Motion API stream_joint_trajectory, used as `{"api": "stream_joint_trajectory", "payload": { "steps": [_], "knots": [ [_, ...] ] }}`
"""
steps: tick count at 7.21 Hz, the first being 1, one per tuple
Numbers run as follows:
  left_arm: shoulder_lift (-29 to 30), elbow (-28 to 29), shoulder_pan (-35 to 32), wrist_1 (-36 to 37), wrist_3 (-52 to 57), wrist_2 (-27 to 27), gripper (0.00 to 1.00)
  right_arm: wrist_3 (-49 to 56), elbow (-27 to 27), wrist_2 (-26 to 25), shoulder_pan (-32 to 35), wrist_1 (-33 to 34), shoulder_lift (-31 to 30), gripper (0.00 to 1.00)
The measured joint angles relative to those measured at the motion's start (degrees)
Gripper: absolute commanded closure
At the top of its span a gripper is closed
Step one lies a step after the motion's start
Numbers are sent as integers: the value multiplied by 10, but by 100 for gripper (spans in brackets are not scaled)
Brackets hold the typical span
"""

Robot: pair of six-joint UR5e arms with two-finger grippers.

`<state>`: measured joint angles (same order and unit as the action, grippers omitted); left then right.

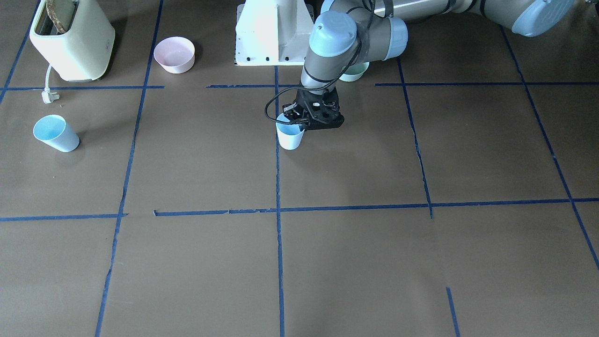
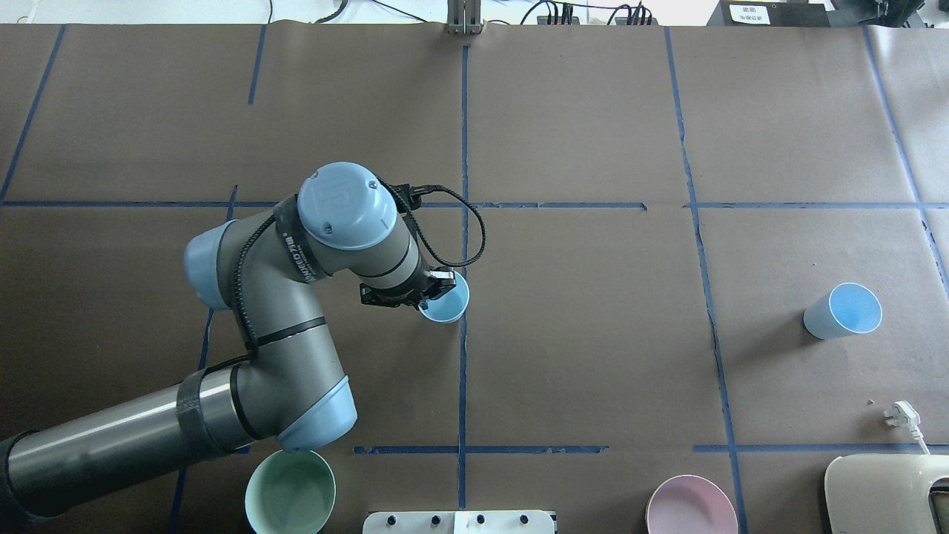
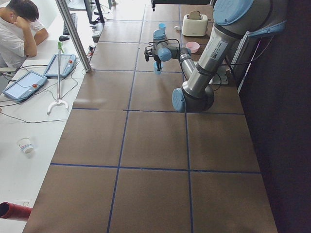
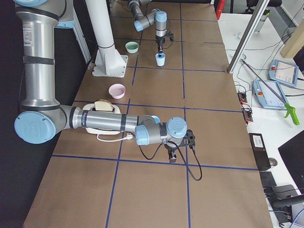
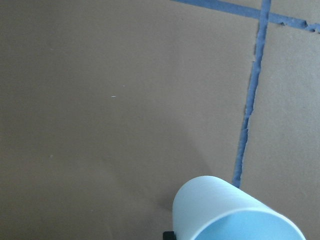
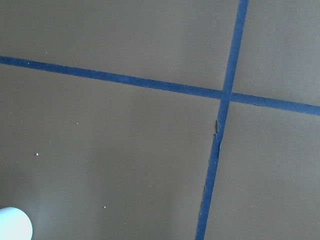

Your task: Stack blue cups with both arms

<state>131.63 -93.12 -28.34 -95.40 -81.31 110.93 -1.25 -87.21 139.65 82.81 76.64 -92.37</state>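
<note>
One blue cup (image 1: 290, 136) is held upright at the table's middle, by a blue tape line; it also shows in the overhead view (image 2: 446, 302) and the left wrist view (image 5: 230, 212). My left gripper (image 1: 295, 120) comes down from above and is shut on this cup's rim, which faces the robot. I cannot tell whether the cup is lifted. The second blue cup (image 1: 56, 133) stands alone far to the robot's right (image 2: 843, 310). My right gripper (image 4: 175, 156) shows only in the exterior right view, low over bare table beyond the toaster; it is open.
A cream toaster (image 1: 72, 40) with its white plug (image 2: 901, 411) and a pink bowl (image 1: 174, 54) stand near the robot's right. A mint-green bowl (image 2: 291, 491) sits under the left arm's elbow. The white pedestal (image 1: 273, 32) is between them. An operator (image 3: 19, 29) sits beside the table.
</note>
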Motion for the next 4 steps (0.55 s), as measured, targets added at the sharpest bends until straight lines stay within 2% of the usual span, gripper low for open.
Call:
{"api": "stream_joint_trajectory", "payload": {
  "steps": [2, 3, 4],
  "knots": [
    [24, 39, 6, -19, -3, -1, 98, 0, 0, 0, -1, -1, 0, 0],
    [27, 45, 6, -23, -5, -1, 91, 0, 0, 1, -1, -1, 1, 1],
    [28, 46, 7, -24, -7, -1, 34, -1, 0, 1, -1, -1, 1, 1]
  ]
}}
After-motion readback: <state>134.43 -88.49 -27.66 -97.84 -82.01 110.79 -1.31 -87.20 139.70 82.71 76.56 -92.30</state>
